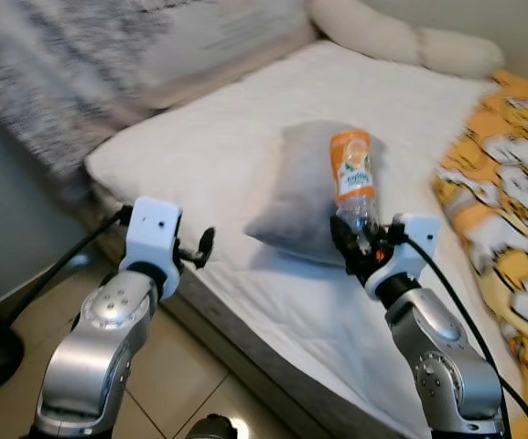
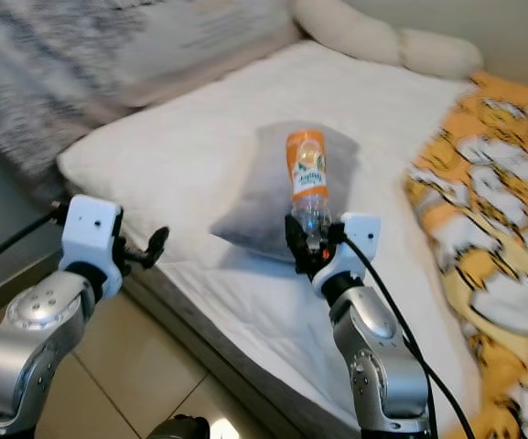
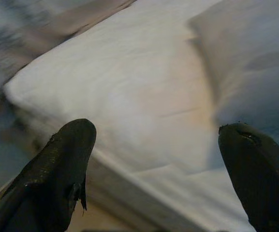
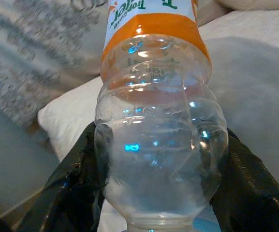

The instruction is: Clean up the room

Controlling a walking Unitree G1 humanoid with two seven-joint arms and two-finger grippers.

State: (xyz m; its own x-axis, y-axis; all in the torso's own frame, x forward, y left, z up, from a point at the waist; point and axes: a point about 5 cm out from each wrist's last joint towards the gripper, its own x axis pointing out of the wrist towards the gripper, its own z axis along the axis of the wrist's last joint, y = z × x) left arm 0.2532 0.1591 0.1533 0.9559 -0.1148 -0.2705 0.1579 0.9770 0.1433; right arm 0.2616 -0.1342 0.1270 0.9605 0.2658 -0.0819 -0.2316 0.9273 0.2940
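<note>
The bottle (image 4: 161, 135) carries an orange-and-white label with partly cut-off green lettering that cannot be read whole.

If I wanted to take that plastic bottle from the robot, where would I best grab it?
Probably take the bottle by its orange-labelled upper part, coming from above or the far side. The right gripper is shut on the clear lower end, so that part is taken, while the labelled part sticks up free above the grey pillow. The left gripper is open and aside.
</note>
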